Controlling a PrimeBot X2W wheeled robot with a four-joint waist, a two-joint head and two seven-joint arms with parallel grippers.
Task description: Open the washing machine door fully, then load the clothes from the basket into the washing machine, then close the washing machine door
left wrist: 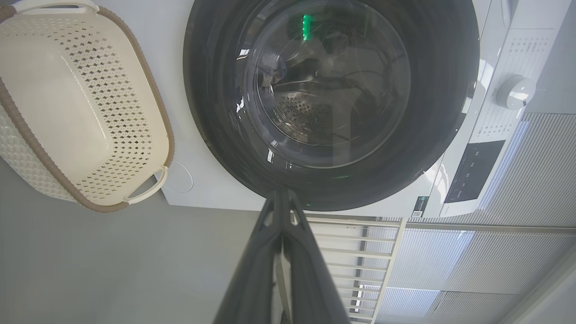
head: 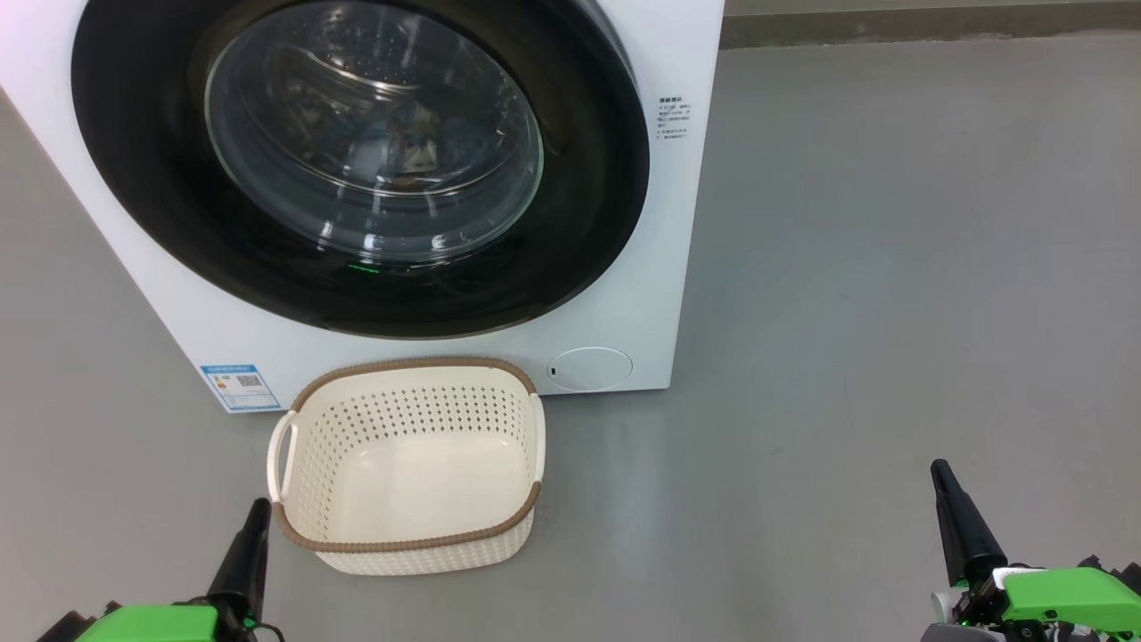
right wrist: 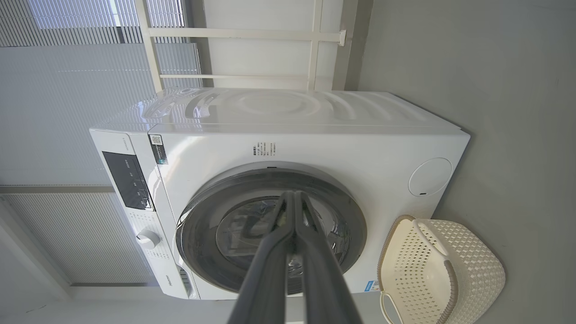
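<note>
Black-rimmed and glossy, the large round washing machine door [head: 361, 160] with its bulging clear glass centre is pictured lying flat against the front of the big white front-loading washing machine [head: 682, 223]. Whether its latch is caught cannot be told. Through the glass a bundle of what appears to be light-blue clothes [head: 414, 147] with brownish patches is made out in the drum. The small cream-white perforated plastic basket [head: 401, 367] with a brown woven-look rim is seen empty on the grey floor [head: 847, 312], just in front of the machine, between a blue label sticker [head: 241, 386] and a round white filter cap [head: 590, 368].

Both grippers are held low and near the robot, with nothing in them. In each wrist view the two long dark fingers are pressed together along their length. The left gripper [head: 258, 517] is shown just beside the basket's near left corner, directly below the door's span. The right gripper [head: 943, 481] is set well apart, off to the right of the machine's edge.

The loading is judged done. Should a final push on the door be needed, the rim lies ahead of and above the fingertips, and the left arm is the nearer one.
</note>
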